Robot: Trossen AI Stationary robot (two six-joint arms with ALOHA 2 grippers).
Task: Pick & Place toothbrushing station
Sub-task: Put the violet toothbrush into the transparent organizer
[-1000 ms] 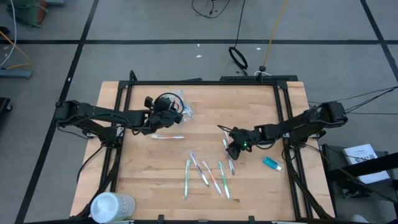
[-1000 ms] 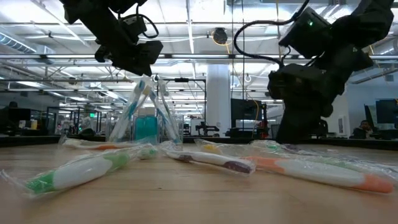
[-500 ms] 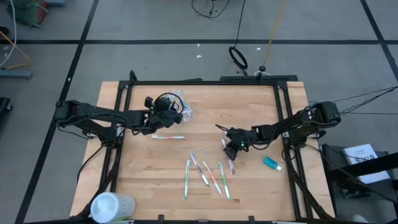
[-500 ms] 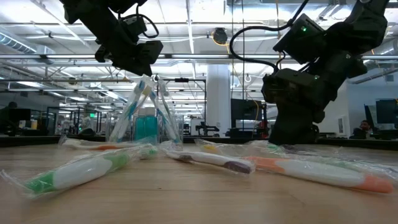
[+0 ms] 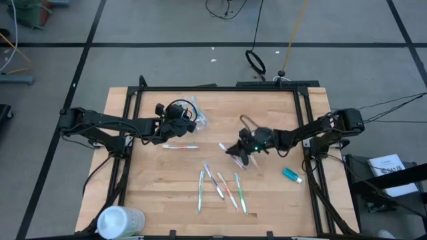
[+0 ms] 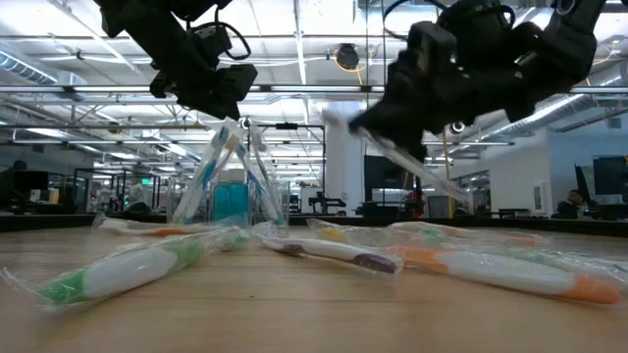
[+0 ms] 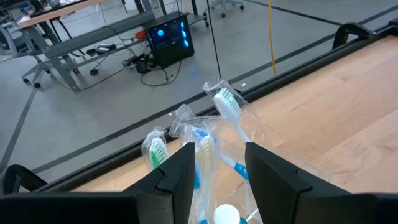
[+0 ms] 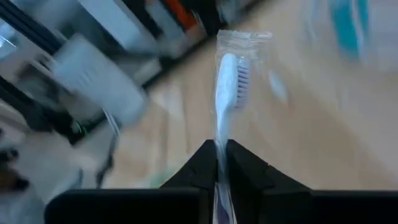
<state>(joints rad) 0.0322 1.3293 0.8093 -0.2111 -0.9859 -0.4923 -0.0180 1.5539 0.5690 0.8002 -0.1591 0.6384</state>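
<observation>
The right gripper is clamped on a wrapped toothbrush above mid-table. The left gripper, fingers apart, hovers near the clear cup holding brushes at the far left.

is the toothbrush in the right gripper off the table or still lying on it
Off the table. The right gripper is shut on a wrapped toothbrush, and the low view shows it angled in the air above the wood.

The right gripper has lifted a wrapped toothbrush off the table, swinging toward its middle.
</observation>
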